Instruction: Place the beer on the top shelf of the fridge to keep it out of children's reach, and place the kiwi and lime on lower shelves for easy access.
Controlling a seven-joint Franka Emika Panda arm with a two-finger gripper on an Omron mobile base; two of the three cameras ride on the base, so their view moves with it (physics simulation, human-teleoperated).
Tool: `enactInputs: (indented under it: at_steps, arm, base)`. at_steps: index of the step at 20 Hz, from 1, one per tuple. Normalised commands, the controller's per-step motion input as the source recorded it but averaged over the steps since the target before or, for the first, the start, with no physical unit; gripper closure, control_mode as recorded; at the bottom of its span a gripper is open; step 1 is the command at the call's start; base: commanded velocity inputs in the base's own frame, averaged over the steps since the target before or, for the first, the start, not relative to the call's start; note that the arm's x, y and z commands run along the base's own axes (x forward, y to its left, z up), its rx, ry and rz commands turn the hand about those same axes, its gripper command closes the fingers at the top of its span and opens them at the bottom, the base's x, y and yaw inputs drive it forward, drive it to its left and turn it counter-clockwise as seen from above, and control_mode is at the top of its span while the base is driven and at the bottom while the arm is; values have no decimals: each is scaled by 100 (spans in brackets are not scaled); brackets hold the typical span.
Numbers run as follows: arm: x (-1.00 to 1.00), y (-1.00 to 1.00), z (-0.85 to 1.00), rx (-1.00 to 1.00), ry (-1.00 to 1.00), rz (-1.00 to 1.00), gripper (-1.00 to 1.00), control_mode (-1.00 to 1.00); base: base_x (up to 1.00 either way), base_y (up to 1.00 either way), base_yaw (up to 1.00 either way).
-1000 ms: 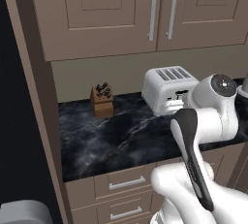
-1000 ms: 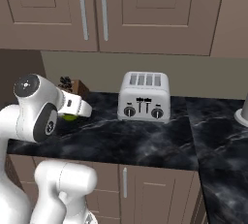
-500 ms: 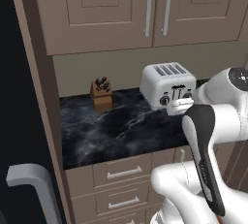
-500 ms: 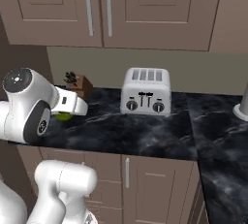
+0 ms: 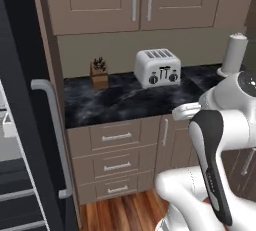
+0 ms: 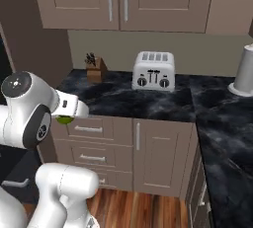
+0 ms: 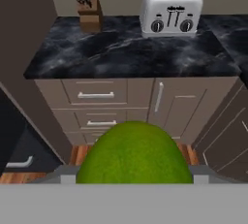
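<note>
One lime (image 7: pixel 134 154) sits clenched in the claw (image 7: pixel 131 172); carry it level past the handle (image 5: pixel 50 135) to a lower fridge (image 5: pixel 20 140) shelf.

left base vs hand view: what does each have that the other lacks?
Left base alone: the open fridge door with its grey bar handle, wall cupboards, and a white canister on the counter's right.
Hand view alone: the lime, close up between the fingers.
Both: toaster, knife block, black marble counter, drawers below.
</note>
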Motion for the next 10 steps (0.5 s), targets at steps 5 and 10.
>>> enactInputs:
  at_steps: [5,10]
  arm:
    - [0,0,0,0,0,0,100,100]
    - [0,0,0,0,0,0,100,100]
  base:
    - [-100,7,4]
    - [-83,32,7]
